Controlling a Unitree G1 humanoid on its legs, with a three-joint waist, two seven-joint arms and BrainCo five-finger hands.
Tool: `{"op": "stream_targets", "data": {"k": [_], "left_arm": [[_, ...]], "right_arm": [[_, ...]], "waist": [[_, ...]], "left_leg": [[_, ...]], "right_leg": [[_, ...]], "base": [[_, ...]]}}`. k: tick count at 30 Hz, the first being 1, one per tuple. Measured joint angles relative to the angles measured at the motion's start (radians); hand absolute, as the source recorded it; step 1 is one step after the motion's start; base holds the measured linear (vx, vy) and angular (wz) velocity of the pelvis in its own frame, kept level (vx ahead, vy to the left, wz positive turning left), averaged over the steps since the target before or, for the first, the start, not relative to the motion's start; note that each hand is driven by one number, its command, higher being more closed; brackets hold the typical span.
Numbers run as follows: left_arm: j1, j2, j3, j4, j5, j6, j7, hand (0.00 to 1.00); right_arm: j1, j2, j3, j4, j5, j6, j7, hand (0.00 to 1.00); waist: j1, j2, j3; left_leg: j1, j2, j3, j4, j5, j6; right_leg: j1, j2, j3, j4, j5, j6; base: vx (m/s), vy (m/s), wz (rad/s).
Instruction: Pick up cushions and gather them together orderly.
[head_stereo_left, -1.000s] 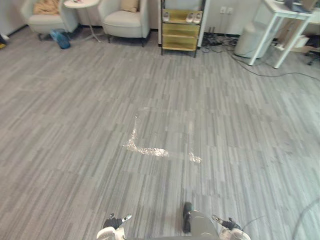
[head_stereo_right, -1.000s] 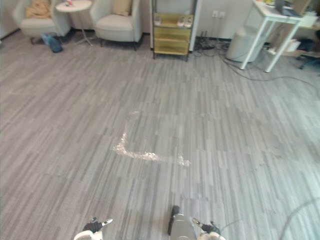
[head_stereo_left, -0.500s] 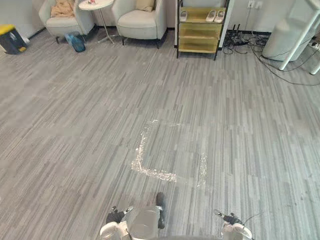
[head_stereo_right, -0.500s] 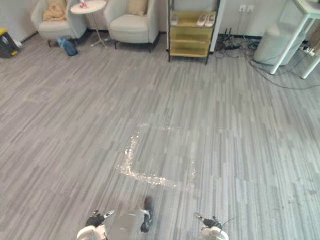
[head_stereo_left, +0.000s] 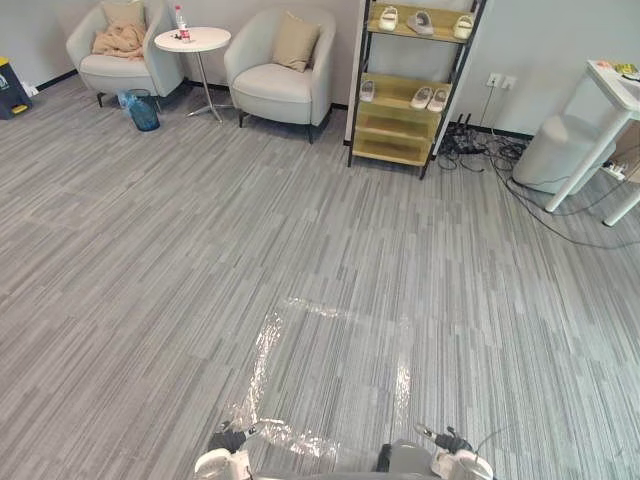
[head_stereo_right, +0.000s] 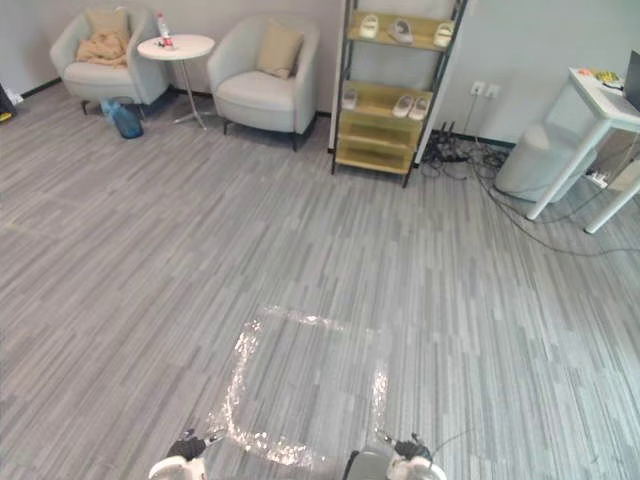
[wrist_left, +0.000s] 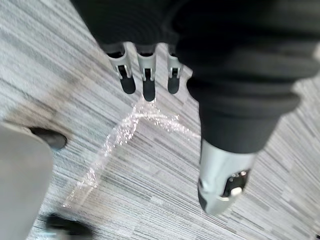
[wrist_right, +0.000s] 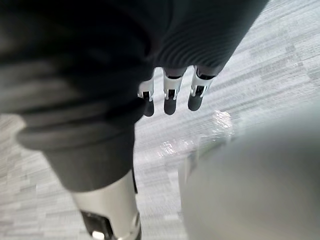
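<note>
A tan cushion (head_stereo_left: 294, 42) leans upright against the back of the pale armchair (head_stereo_left: 272, 85) by the far wall. On a second armchair (head_stereo_left: 112, 65) further left lies a crumpled tan cushion or blanket (head_stereo_left: 121, 38). Both are far off across the grey floor. My left hand (wrist_left: 145, 80) hangs over the floor with straight fingers and holds nothing. My right hand (wrist_right: 170, 97) hangs the same way, fingers straight and empty.
A round white side table (head_stereo_left: 193, 40) with a bottle stands between the chairs, a blue bin (head_stereo_left: 143, 110) beside it. Right of them are a shoe rack (head_stereo_left: 415, 85), floor cables (head_stereo_left: 478, 150), a grey bin (head_stereo_left: 558, 150) and a white table (head_stereo_left: 612, 85). Shiny tape marks (head_stereo_left: 262, 365) lie just ahead.
The whole view has shifted: the camera looks further up the room, so the chairs, rack and wall show more fully and the tape marks sit lower. Both hands hang as before.
</note>
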Motion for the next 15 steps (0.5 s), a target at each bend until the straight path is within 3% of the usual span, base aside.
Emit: {"op": "stream_targets", "data": {"k": [1, 2, 3, 5, 6, 7, 8, 10, 12, 13, 14, 15], "left_arm": [[0.003, -0.006, 0.002, 0.004, 0.004, 0.000, 0.000, 0.00], [0.013, -0.027, 0.011, 0.012, 0.003, -0.001, -0.002, 0.00], [0.015, -0.033, 0.013, 0.012, 0.004, -0.002, -0.001, 0.00], [0.013, -0.049, 0.019, 0.006, 0.011, -0.002, -0.007, 0.00], [-0.001, -0.072, 0.034, -0.006, 0.011, 0.000, -0.012, 0.00], [-0.004, -0.087, 0.040, -0.021, 0.009, 0.000, -0.014, 0.00], [-0.003, -0.087, 0.034, -0.034, 0.008, -0.003, -0.022, 0.00], [0.000, -0.074, 0.013, -0.044, 0.002, -0.005, -0.020, 0.00], [-0.001, -0.066, -0.002, -0.053, 0.003, -0.007, -0.020, 0.00], [-0.002, -0.068, -0.004, -0.055, 0.003, -0.009, -0.019, 0.00], [-0.002, -0.070, -0.004, -0.054, 0.003, -0.008, -0.018, 0.00], [-0.001, -0.076, -0.003, -0.049, 0.002, -0.008, -0.018, 0.00]], "right_arm": [[0.003, -0.010, -0.016, 0.002, 0.000, 0.001, 0.000, 0.00], [0.008, -0.023, -0.017, 0.003, -0.002, 0.001, 0.000, 0.00], [0.010, -0.027, -0.017, 0.005, -0.002, 0.001, 0.000, 0.00], [0.015, -0.028, -0.026, -0.003, 0.002, 0.000, -0.001, 0.00], [0.024, -0.028, -0.027, -0.019, 0.004, 0.000, -0.006, 0.00], [0.026, -0.028, -0.022, -0.032, 0.004, 0.002, -0.010, 0.00], [0.027, -0.023, -0.009, -0.035, 0.009, 0.003, -0.017, 0.00], [0.017, -0.007, -0.014, -0.035, 0.013, 0.002, -0.019, 0.00], [-0.002, 0.002, -0.017, -0.039, 0.030, 0.000, -0.021, 0.00], [-0.009, 0.004, -0.017, -0.040, 0.040, -0.001, -0.022, 0.00], [-0.008, 0.003, -0.017, -0.039, 0.040, 0.000, -0.022, 0.00], [-0.002, -0.002, -0.021, -0.039, 0.040, 0.000, -0.022, 0.00]], "waist": [[-0.010, 0.008, -0.002], [-0.007, 0.042, -0.006], [-0.006, 0.051, -0.011], [-0.014, 0.070, -0.031], [-0.020, 0.087, -0.025], [-0.009, 0.089, -0.016], [0.001, 0.094, -0.010], [0.008, 0.082, -0.007], [0.015, 0.074, -0.007], [0.020, 0.073, -0.007], [0.022, 0.076, -0.008], [0.028, 0.090, -0.014]], "left_leg": [[0.036, 0.018, -0.034, 0.000, -0.033, -0.009], [0.044, 0.043, -0.045, 0.025, -0.036, -0.009], [0.030, 0.053, -0.051, 0.063, -0.036, -0.009], [-0.103, 0.072, -0.078, 0.338, -0.030, -0.022], [-0.231, 0.100, -0.064, 0.601, 0.035, -0.116], [-0.309, 0.143, -0.043, 0.767, 0.107, -0.138], [-0.376, 0.195, 0.009, 0.891, 0.090, -0.111], [-0.427, 0.211, 0.075, 0.858, 0.033, -0.098], [-0.463, 0.186, 0.097, 0.689, -0.001, -0.087], [-0.474, 0.154, 0.080, 0.500, 0.006, -0.089], [-0.473, 0.130, 0.045, 0.368, 0.037, -0.099], [-0.471, 0.106, -0.037, 0.235, 0.196, -0.123]], "right_leg": [[-0.001, 0.017, 0.011, 0.056, 0.073, -0.042], [-0.003, 0.036, 0.000, 0.109, 0.020, -0.057], [0.000, 0.040, -0.004, 0.119, 0.001, -0.065], [0.029, 0.039, -0.052, 0.114, -0.043, -0.071], [0.078, 0.052, -0.079, 0.087, -0.064, -0.082], [0.122, 0.071, -0.089, 0.065, -0.081, -0.106], [0.189, 0.090, -0.096, 0.037, -0.100, -0.121], [0.277, 0.088, -0.103, -0.016, -0.100, -0.118], [0.330, 0.075, -0.086, -0.058, -0.104, -0.108], [0.352, 0.061, -0.070, -0.068, -0.114, -0.092], [0.358, 0.055, -0.061, -0.066, -0.124, -0.077], [0.363, 0.064, -0.045, -0.061, -0.147, -0.052]], "base": [[0.50, -0.277, 0.42], [0.49, -0.270, 0.29], [0.45, -0.259, 0.26], [0.39, -0.257, 0.48], [0.45, -0.247, 0.54], [0.56, -0.244, 0.50], [0.55, -0.199, 0.18], [0.39, -0.134, -0.09], [0.30, -0.029, -0.27], [0.34, 0.061, -0.25], [0.38, 0.123, -0.38], [0.29, 0.148, -0.36]]}}
